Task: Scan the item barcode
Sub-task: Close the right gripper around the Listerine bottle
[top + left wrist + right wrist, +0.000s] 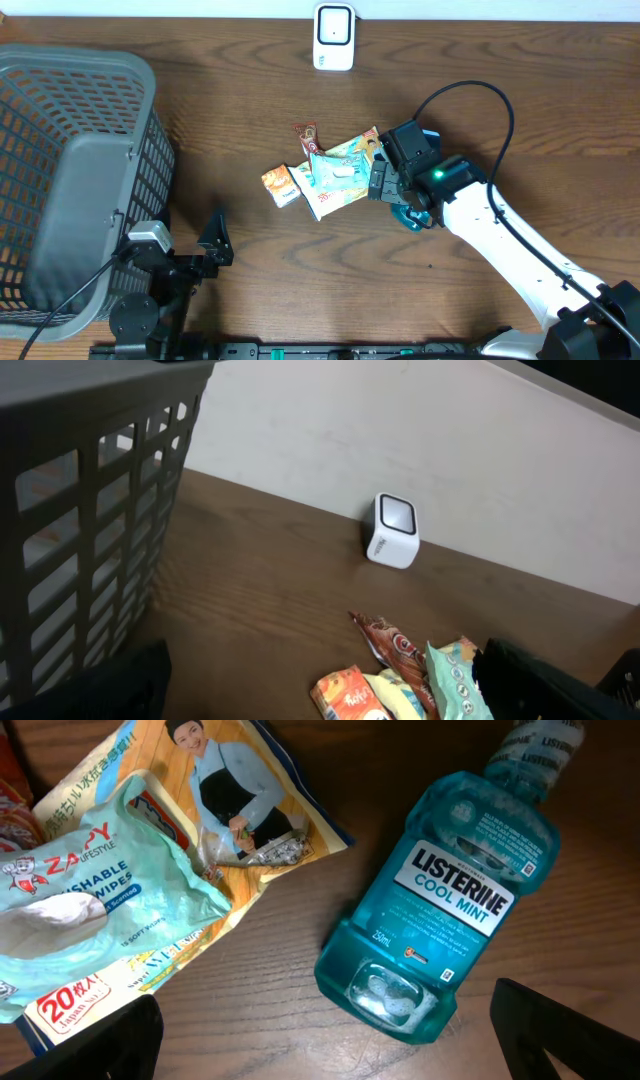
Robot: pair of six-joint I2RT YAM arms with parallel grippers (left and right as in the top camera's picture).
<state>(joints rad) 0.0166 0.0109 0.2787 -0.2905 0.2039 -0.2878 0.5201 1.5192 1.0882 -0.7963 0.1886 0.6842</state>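
Grey basket (90,62): left of left claw (214,240). That claw's fingers wide apart, nothing between them. Snack packets (285,185) and wipes pack (90,910): between the claws, wipes just left of right claw (393,193). White scanner (333,37): well beyond both claws. Fingers of right claw spread wide, gripping nothing. Listerine bottle (440,910): flat, label up, directly under right claw, fingers clear of it.

I'm getting soft, even light on the surface (250,90), casting only faint shadows. Up close, the right wrist's fingers (570,1035) are showing dark and blurred at the frame corners.
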